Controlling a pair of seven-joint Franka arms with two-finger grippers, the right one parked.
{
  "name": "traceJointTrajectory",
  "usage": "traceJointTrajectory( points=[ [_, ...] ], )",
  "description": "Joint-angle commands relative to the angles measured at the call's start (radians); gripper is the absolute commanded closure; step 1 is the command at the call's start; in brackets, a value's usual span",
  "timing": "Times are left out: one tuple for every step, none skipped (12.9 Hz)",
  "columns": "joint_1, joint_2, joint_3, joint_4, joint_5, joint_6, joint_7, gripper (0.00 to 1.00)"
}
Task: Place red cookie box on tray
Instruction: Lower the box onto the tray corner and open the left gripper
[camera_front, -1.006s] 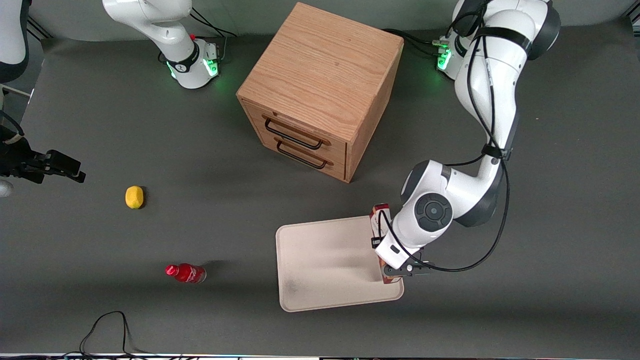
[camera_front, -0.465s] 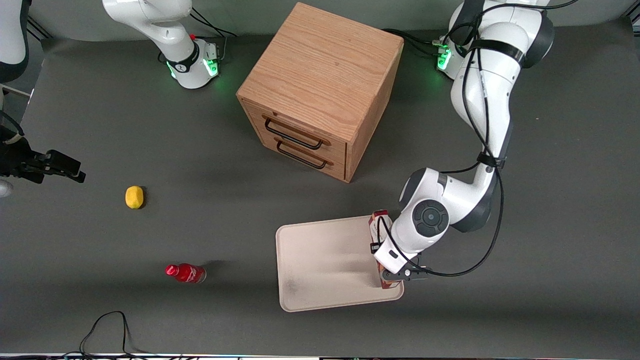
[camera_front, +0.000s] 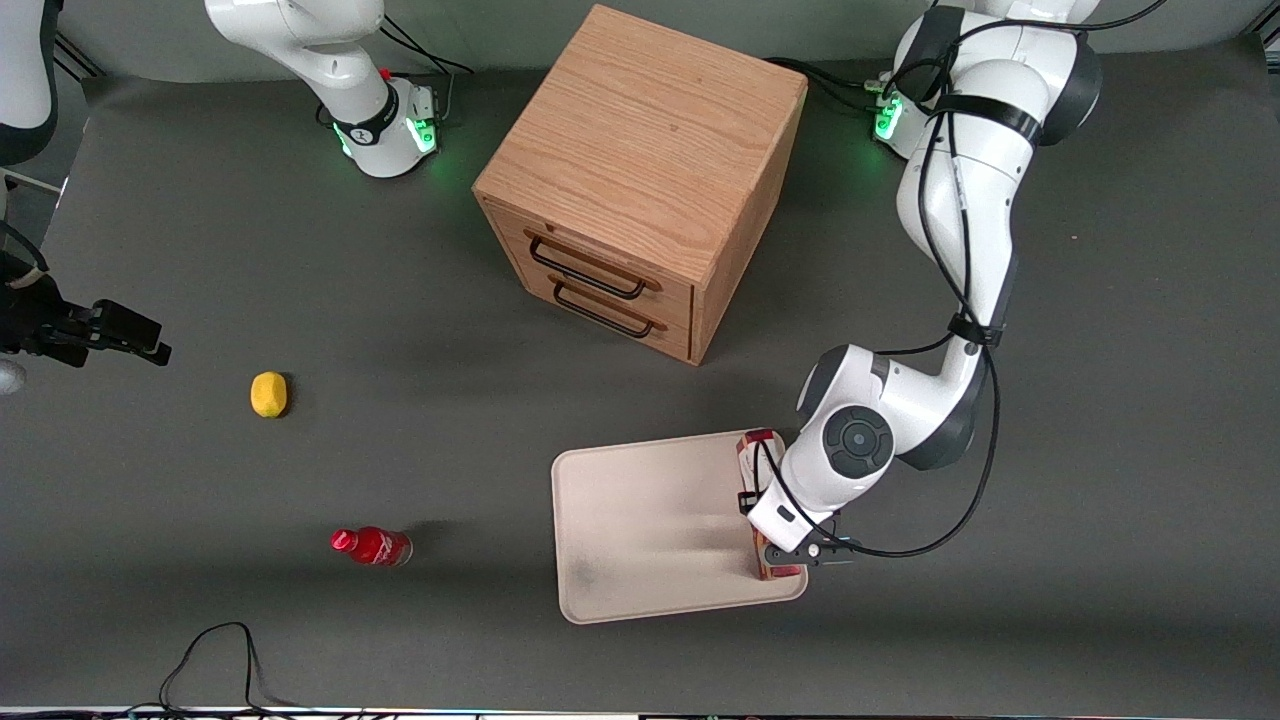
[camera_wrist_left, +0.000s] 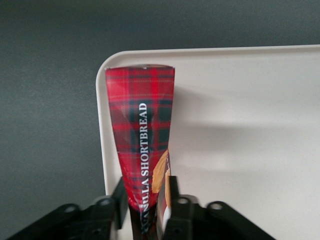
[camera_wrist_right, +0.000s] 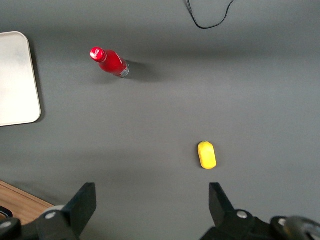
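White lettering reading "SHORTBREAD" runs along the narrow red tartan edge of the cookie box (camera_wrist_left: 141, 145), a thin carton standing on edge. The pincer (camera_wrist_left: 145, 200) pinches its flat faces, over the working arm's end of the tray (camera_front: 640, 520), a smooth cream rectangle with rounded corners on the dark grey bench (camera_front: 300, 300).

My left arm reaches down from its base at the upper right of the front frame, elbow bent, forearm angled toward the lower middle. The wrist points downward over the tabletop. The end effector (camera_front: 783, 556) sits low, its two black fingers (camera_wrist_left: 120, 200) clamped on the narrow edge of the red cookie box (camera_wrist_left: 141, 145), holding it upright.
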Motion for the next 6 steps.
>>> traceJointTrajectory(
  points=[
    [-0.015,0.017,0.012,0.026,0.009,0.01,-0.006,0.0],
    [-0.015,0.017,0.012,0.025,0.009,0.01,-0.014,0.0],
    [-0.015,0.017,0.012,0.021,0.009,0.01,-0.014,0.0],
    [-0.015,0.016,0.012,0.02,0.009,0.01,-0.014,0.0],
    [-0.015,0.009,0.012,0.02,0.012,0.009,-0.015,0.0],
    [-0.01,0.0,0.013,0.006,0.014,0.001,-0.015,0.0]
  ],
)
